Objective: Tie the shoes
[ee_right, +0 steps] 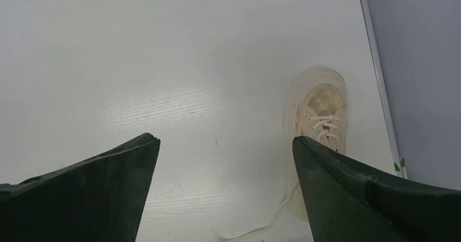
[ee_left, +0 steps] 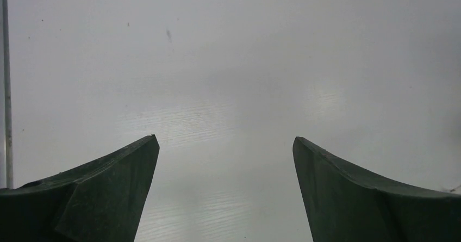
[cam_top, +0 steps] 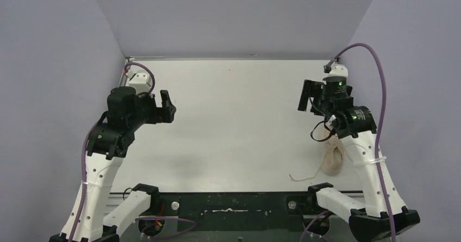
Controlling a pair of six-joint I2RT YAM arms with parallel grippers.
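A small cream-beige sneaker (cam_top: pixel 332 157) lies on the white table near the right wall, mostly hidden under the right arm. In the right wrist view the sneaker (ee_right: pixel 317 111) lies just beyond the right finger, heel away, with crossed laces on top. One loose lace (cam_top: pixel 304 175) trails left toward the table's front edge; it also shows in the right wrist view (ee_right: pixel 266 225). My right gripper (cam_top: pixel 307 96) is open and empty, raised above the table beyond the shoe. My left gripper (cam_top: pixel 167 106) is open and empty at the far left, over bare table.
Grey-lilac walls close in the table on the left, back and right. A purple cable (cam_top: pixel 380 90) loops from the right arm along the right wall. The table's right edge strip (ee_right: pixel 380 90) runs just beside the shoe.
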